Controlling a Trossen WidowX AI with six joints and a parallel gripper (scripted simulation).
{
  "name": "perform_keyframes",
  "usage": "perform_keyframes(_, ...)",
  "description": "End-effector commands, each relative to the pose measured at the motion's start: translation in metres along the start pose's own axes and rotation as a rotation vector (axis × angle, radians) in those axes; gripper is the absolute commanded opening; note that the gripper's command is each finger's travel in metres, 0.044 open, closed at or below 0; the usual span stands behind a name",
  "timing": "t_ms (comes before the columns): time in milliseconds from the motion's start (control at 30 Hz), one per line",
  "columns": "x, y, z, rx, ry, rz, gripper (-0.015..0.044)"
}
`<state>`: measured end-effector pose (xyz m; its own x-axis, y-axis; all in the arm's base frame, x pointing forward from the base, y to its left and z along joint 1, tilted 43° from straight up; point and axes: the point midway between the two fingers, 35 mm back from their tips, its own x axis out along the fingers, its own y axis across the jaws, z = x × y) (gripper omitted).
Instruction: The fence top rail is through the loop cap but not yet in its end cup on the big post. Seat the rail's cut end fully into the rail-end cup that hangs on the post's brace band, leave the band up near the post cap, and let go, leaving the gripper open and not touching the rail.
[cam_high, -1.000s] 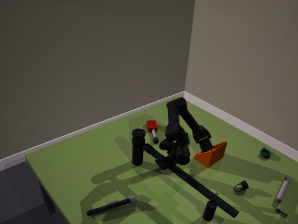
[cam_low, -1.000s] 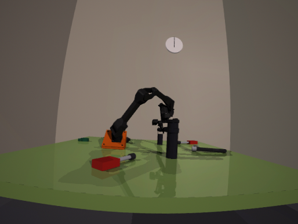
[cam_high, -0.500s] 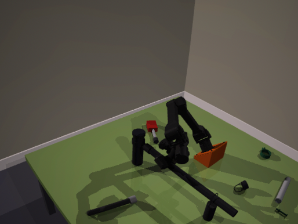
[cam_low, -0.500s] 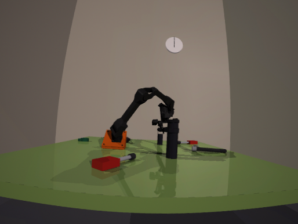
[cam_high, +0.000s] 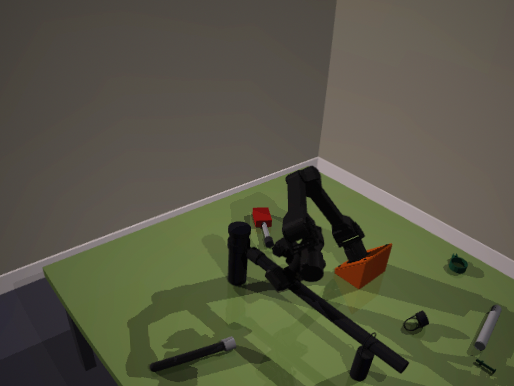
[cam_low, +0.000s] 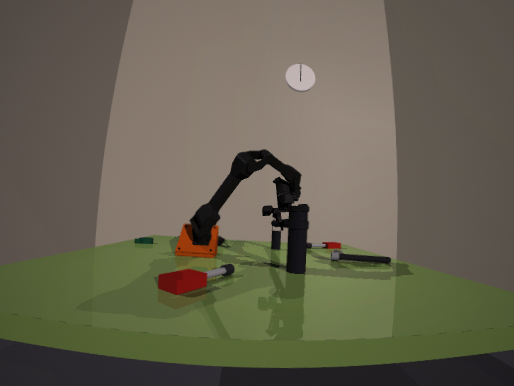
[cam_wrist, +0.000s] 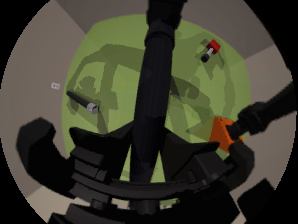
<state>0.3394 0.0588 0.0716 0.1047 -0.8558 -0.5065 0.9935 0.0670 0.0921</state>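
Note:
The black fence rail (cam_high: 330, 309) (cam_wrist: 154, 80) slopes through the wire loop of the loop cap on the small post (cam_high: 360, 364) (cam_low: 276, 240). Its far end meets the rail-end cup (cam_high: 257, 255) (cam_wrist: 158, 31) beside the big post (cam_high: 237, 262) (cam_low: 296, 250). The dark parts blend, so how deep the cut end sits is not clear. The brace band (cam_low: 298, 225) is high on the post, a little below the post cap (cam_high: 239, 228) (cam_low: 298, 208). My gripper (cam_high: 278, 278) (cam_wrist: 147, 124) is shut on the rail, a short way behind the cup, with a finger on each side.
An orange arm mount (cam_high: 367, 271) (cam_low: 197, 246) (cam_wrist: 219, 134) stands beside the rail. A red block with a grey handle (cam_high: 262, 216) (cam_low: 182, 281) (cam_wrist: 214, 47) lies near the big post. A black bar (cam_high: 192, 356) (cam_low: 367, 258) (cam_wrist: 80, 100), a grey tube (cam_high: 488, 327) and a spare loop cap (cam_high: 422, 318) lie around.

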Motion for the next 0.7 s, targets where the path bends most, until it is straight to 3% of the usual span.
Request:
perform_keyframes(0, -0.0016, 0.0016, 0.006, 0.003, -0.007, 0.014, 0.0)
perform_keyframes(667, -0.0012, 0.0011, 0.0113, 0.003, -0.008, 0.014, 0.0)
